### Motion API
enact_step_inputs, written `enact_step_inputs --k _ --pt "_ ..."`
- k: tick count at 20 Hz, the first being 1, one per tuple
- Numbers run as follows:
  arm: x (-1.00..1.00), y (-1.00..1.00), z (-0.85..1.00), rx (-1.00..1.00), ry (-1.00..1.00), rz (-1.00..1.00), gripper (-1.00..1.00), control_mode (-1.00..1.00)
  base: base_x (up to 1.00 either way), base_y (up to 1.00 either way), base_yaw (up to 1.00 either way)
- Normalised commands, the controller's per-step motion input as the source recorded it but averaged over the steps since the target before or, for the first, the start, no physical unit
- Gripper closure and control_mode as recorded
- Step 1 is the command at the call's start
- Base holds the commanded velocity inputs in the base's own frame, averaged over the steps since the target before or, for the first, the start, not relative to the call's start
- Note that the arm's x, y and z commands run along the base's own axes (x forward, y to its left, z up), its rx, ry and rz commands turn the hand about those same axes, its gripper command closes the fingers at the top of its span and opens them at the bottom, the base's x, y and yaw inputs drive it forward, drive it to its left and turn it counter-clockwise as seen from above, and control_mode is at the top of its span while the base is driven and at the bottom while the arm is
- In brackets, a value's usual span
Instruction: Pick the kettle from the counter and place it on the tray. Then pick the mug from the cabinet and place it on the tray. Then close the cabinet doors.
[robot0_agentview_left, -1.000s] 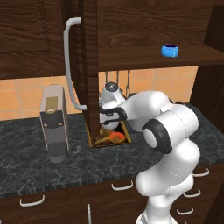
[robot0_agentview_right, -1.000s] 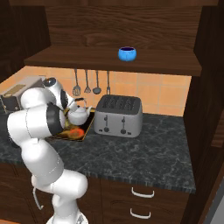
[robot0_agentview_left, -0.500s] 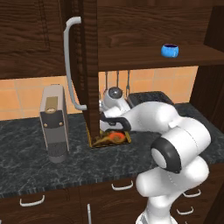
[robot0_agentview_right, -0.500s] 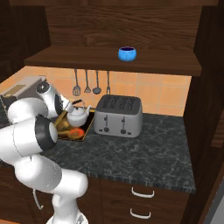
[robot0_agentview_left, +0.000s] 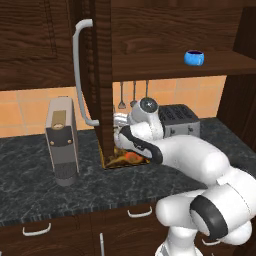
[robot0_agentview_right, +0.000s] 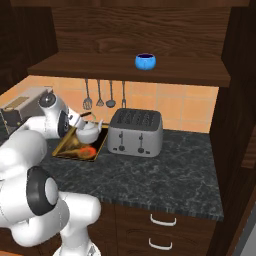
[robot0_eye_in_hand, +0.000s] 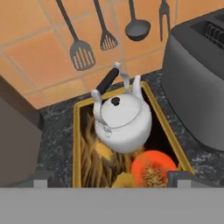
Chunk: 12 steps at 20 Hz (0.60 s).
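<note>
Hand view: I saw the kettle sitting upright on the tray, toward its far end, dark handle arched over the lid.
Tray: it lay flat on the counter, just beside the toaster, with an orange patch on its face near the kettle.
Gripper: I read the gripper as wide open, its 2 fingertips far apart at the bottom corners, above the near end of the tray, holding nothing and clear of the kettle.
Right base view: the kettle stood on the tray with the arm's wrist bent over it.
Mug: the mug stood on the cabinet shelf, well apart from the tray.
Left base view: the mug sat far right on the shelf; 1 of the cabinet doors hung open edge-on in front of the tray, its silver bar handle toward me.
Wall: 4 utensils hung on the orange tiles behind the tray.
</note>
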Motion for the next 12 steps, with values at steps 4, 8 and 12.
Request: enact_step_inputs --k 4,8,12 --pt "-0.58 -0.33 0.56 -0.13 -0.11 0.11 -1.00 -1.00 0.00 0.00 0.00" --pt "-0.53 -0.36 0.53 -0.18 -0.08 0.09 -1.00 -1.00 0.00 0.00 0.00" --pt "-0.43 -0.39 0.51 -0.17 -0.05 0.05 -1.00 -1.00 0.00 0.00 0.00"
